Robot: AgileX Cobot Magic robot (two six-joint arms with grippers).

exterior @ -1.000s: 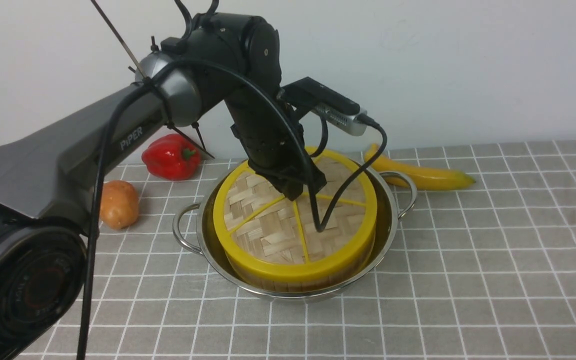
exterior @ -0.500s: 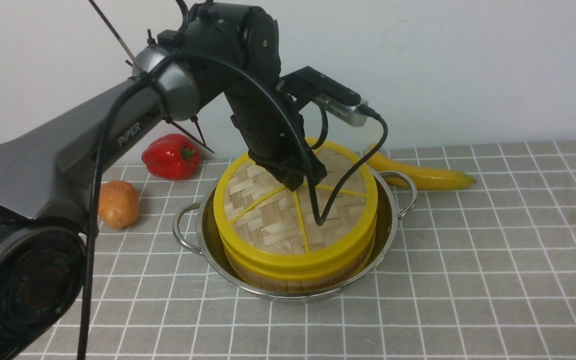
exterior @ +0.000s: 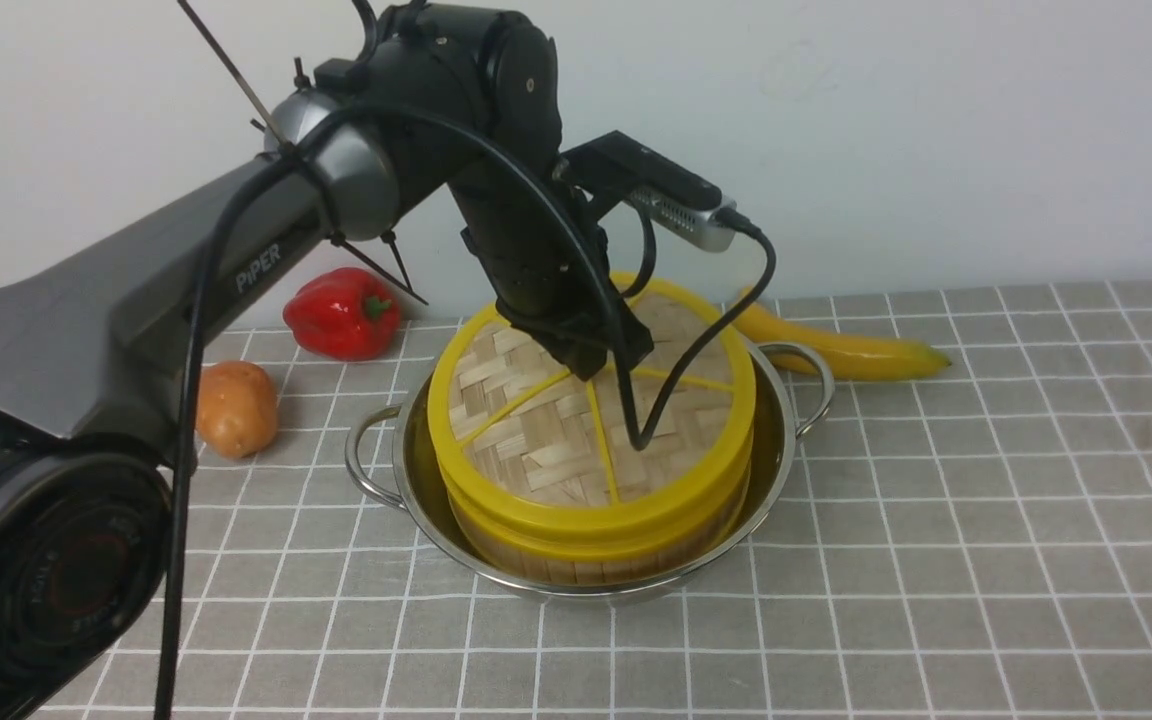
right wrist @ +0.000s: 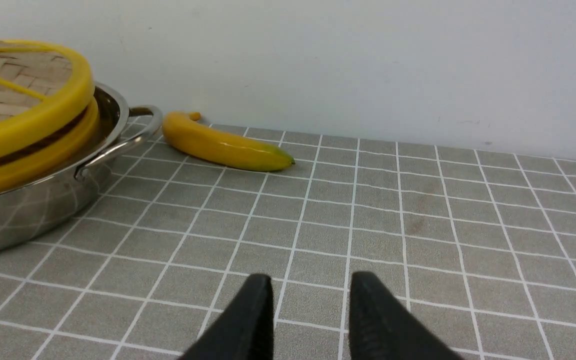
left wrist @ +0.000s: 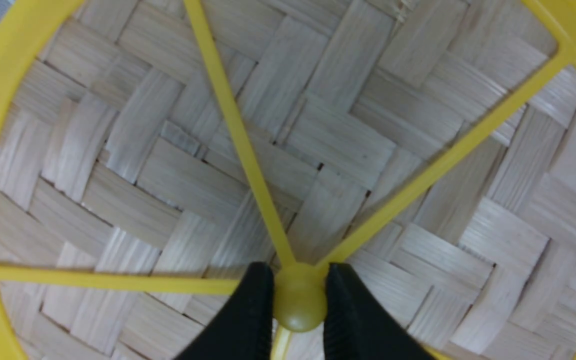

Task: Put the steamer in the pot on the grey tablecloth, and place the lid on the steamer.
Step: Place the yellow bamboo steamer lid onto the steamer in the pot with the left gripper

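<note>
Since a second ago lid (exterior: 591, 420) has risen slightly from steamer (exterior: 596, 545); left arm barely shifted since half a second back; left gripper (left wrist: 299, 300) clamped on lid's yellow centre hub, black fingers (left wrist: 248, 320) on either side; steamer sits inside pot (exterior: 781, 440), only its yellow rim and slats show under lid; in the right wrist view a dark gap is visible between lid rim and steamer rim; pot on grey tablecloth (exterior: 986, 520) covering the surface; right gripper (right wrist: 310, 305) low over the cloth, well right of pot, jaws apart, holding nothing; banana (exterior: 846, 345) just behind pot's right handle; red pepper (exterior: 343, 312) and potato (exterior: 236, 408) left of pot; plain white wall behind pot.
</note>
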